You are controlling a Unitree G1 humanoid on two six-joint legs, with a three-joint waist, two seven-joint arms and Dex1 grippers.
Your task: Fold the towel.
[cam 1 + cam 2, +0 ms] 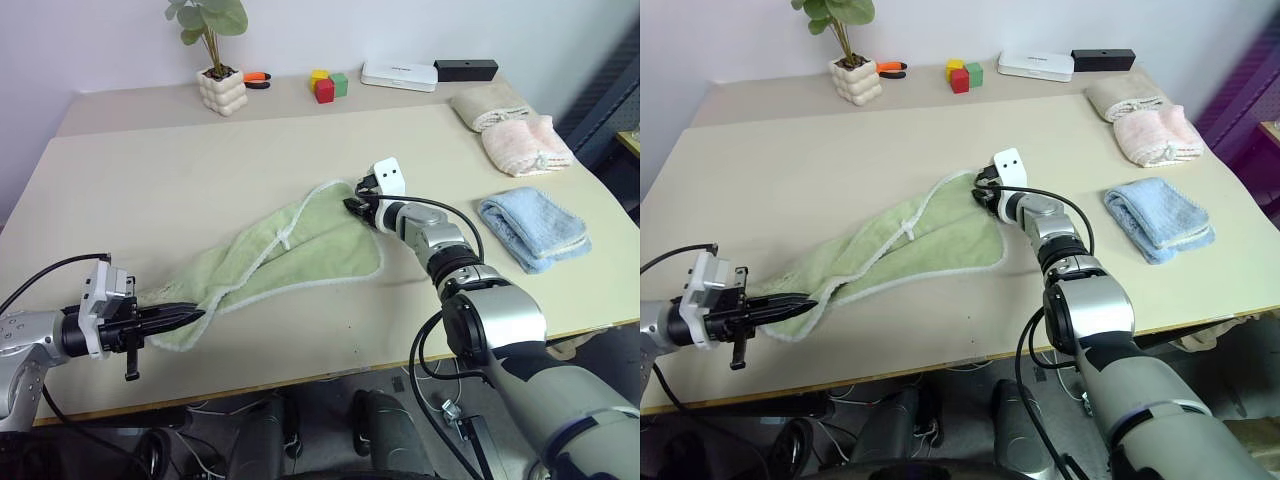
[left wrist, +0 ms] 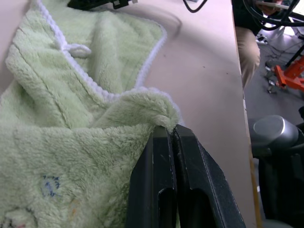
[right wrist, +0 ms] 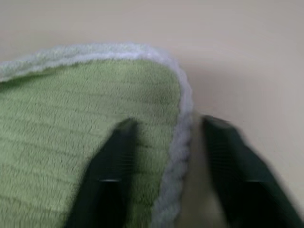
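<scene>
Left gripper [image 1: 190, 315] pinches the rumpled, white-edged green towel [image 1: 300, 245].

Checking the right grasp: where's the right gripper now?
In the left eye view the right gripper is mid-table at the light green towel's far corner, fingers straddling its white edge, left of the light blue folded towel.

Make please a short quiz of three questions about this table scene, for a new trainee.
1. True or false: the left gripper is shut on the towel.
2. The right gripper's fingers stand on either side of what? A) the towel's white edging B) the blue towel C) the plant pot
3. Which color is the folded towel nearest the right arm?

Key: 1 true; 2 A; 3 light blue.
</scene>
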